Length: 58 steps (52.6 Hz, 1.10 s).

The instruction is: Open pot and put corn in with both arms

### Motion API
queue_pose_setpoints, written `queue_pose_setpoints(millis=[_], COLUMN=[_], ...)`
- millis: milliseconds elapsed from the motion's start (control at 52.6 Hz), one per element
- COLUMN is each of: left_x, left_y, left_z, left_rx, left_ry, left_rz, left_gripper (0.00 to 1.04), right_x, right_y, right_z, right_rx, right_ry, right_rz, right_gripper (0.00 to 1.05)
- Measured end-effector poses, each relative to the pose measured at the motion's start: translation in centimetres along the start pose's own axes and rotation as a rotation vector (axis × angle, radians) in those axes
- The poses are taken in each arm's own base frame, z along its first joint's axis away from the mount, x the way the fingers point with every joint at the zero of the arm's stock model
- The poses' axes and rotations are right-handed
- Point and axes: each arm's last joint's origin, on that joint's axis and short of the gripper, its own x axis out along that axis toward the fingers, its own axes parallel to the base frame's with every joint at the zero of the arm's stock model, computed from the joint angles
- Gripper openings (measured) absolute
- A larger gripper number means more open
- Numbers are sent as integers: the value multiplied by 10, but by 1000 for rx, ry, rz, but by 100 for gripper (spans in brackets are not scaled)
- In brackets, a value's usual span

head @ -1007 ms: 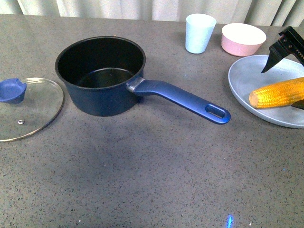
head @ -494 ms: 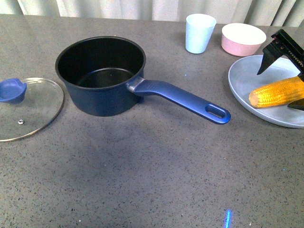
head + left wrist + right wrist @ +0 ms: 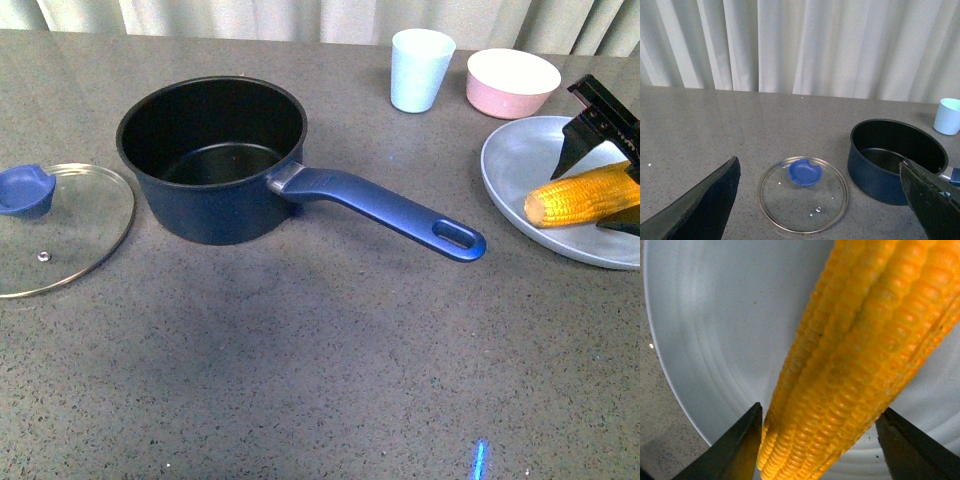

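The dark blue pot point(image 3: 212, 158) stands open at centre left, black inside, its long handle point(image 3: 385, 208) pointing right; it also shows in the left wrist view point(image 3: 895, 160). The yellow corn point(image 3: 582, 194) lies on a grey-blue plate point(image 3: 530, 155) at the right. My right gripper point(image 3: 612, 188) is closed on the corn, its jaws against both sides of it. My left gripper point(image 3: 825, 202) is open and empty, above the table beside the lid; it is out of the front view.
The glass lid point(image 3: 60, 225) with a blue knob point(image 3: 25, 190) lies flat left of the pot, also in the left wrist view point(image 3: 804, 200). A pale blue cup point(image 3: 421, 69) and a pink bowl point(image 3: 512, 82) stand at the back right. Curtains hang behind the table.
My right gripper has closed, so its fingers now hold the corn. Pot, lid and corn have not moved.
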Motion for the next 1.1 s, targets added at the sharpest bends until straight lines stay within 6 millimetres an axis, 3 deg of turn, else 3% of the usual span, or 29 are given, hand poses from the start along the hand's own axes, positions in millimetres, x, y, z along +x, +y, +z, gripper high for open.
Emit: queue_pose_setpoints(millis=[228, 418, 589, 779, 931, 1102], left_x=[0, 0, 0, 0, 0, 0], left_y=[0, 0, 0, 0, 0, 0], left_z=[0, 0, 0, 0, 0, 0], left_rx=[0, 0, 0, 0, 0, 0], left_ry=[0, 0, 0, 0, 0, 0], left_rz=[0, 0, 0, 0, 0, -1], left_gripper=[96, 96, 96, 96, 96, 96], right_x=[0, -2, -12, -41, -87, -95], right_y=[-2, -3, -7, -4, 25, 76], right_z=[-3, -3, -4, 2, 1, -22], right_rx=[9, 15, 22, 18, -79, -285], right_ry=[10, 11, 15, -15, -71, -19], right_rz=[-9, -8, 9, 80, 226, 374], right_gripper=[34, 19, 13, 11, 10, 9])
